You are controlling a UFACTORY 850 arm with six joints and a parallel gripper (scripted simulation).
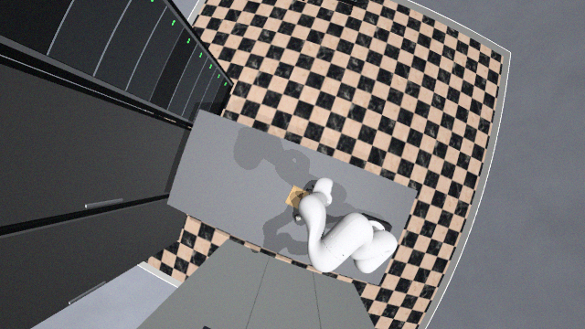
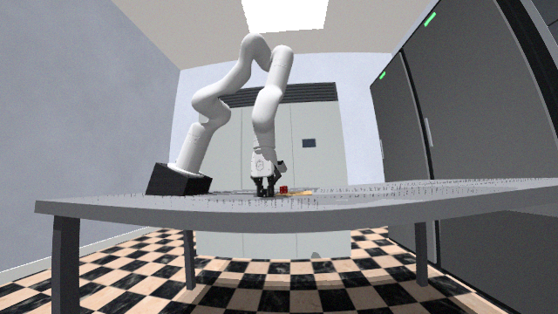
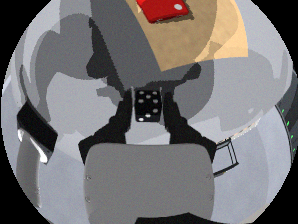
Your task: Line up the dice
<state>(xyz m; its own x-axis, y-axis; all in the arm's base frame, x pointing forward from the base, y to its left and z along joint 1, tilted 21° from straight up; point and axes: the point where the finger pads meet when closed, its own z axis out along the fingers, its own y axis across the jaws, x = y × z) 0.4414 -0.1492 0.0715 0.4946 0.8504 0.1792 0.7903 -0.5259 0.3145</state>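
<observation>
A black die (image 3: 148, 104) with several white pips lies on the grey table, just off the near edge of the tan mat (image 3: 189, 26). My gripper (image 3: 147, 99) is low over the table with a finger on each side of this die. The fingers are closed on the die, touching it on both sides. A red die (image 3: 161, 4) lies flat on the mat, farther out. In the exterior view the gripper (image 2: 266, 192) reaches the table top beside the red die (image 2: 283, 189) and the mat (image 2: 302, 192). A third die is not in view.
The robot's black base (image 2: 178, 182) stands on the table to the left of the gripper. In the top view the white arm (image 1: 335, 233) hides part of the mat (image 1: 296, 196). Dark cabinets (image 1: 82, 151) stand along one end of the table.
</observation>
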